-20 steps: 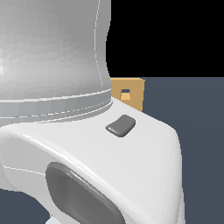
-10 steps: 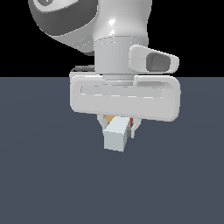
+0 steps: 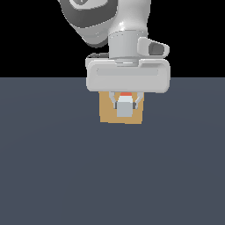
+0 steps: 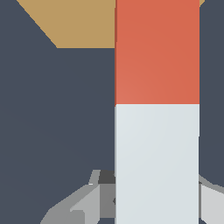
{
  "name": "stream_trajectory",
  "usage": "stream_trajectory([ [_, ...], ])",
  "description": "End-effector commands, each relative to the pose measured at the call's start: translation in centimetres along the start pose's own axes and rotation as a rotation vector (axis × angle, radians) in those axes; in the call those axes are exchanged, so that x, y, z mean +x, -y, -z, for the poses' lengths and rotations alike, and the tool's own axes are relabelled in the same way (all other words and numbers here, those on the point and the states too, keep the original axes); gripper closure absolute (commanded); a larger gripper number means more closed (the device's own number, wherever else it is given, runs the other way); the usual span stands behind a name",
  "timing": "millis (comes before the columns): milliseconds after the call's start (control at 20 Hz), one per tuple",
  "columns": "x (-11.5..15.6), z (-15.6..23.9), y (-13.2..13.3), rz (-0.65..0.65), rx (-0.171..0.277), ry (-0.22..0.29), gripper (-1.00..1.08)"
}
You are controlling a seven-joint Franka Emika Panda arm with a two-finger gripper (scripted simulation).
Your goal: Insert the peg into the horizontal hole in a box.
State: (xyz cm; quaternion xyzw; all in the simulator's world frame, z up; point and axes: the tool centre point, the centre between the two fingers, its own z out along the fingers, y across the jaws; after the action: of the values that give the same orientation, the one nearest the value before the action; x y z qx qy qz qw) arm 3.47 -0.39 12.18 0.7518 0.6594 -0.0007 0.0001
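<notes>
My gripper (image 3: 125, 107) is shut on the peg (image 3: 124, 108), with a finger on each side. In the exterior view the peg is seen end-on: its pale grey-white end faces the camera and a sliver of red-orange shows above it. The tan box (image 3: 107, 113) stands right behind the peg, which covers the hole. In the wrist view the peg (image 4: 156, 131) runs from the fingers (image 4: 83, 203) toward the box (image 4: 74, 22), pale end near the gripper and red-orange part reaching the box's edge. No hole shows there.
The dark grey-blue floor (image 3: 52, 176) spreads all around the box. The white hand body (image 3: 127, 79) and arm hang above the box and hide its top edge.
The arm no longer fills the exterior view. The gripper with the peg has moved away from the camera and slightly to the exterior view's right, and now sits centred in front of the box.
</notes>
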Motion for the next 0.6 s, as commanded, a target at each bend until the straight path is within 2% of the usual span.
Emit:
stream_trajectory([
  [0,0.19,0.24,-0.08,0.004,-0.001,0.000,1.08],
  [550,0.40,0.23,-0.09,0.010,0.001,-0.002,1.08],
])
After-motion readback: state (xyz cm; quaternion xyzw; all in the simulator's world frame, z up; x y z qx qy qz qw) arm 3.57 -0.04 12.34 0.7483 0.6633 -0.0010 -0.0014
